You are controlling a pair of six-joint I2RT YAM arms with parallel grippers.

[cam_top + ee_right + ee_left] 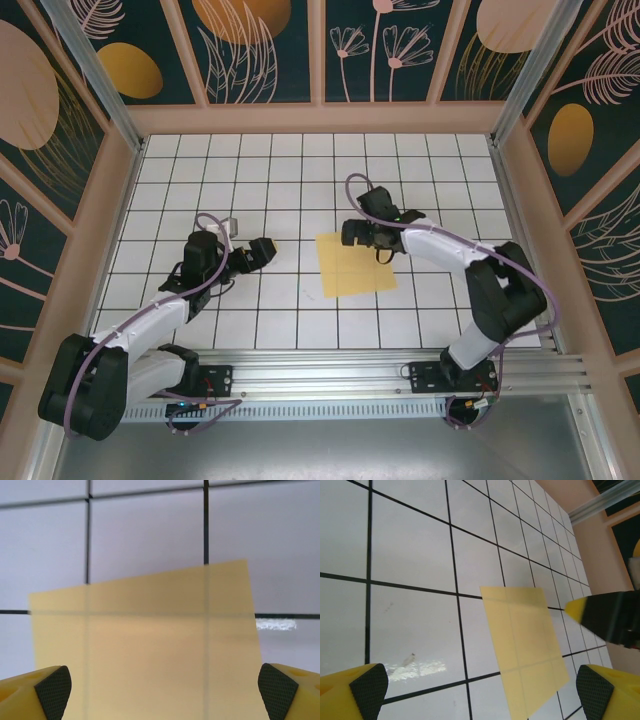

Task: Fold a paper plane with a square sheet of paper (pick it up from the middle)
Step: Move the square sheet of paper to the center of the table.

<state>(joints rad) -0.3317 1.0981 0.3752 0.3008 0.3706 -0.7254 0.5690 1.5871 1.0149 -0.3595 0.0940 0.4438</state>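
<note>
Now | white grid-tiled table, dark floral walls | square sheet of paper flat | left pincer, right pincer gaping, empty

Square sheet of paper: pale yellow, translucent, unfolded, lying flat, slightly askew, near centre of tiled table.

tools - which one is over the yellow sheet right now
The right tool: it hangs open above the square sheet of paper. The left tool, also open, is over bare white tiles off to the sheet's left.
</note>
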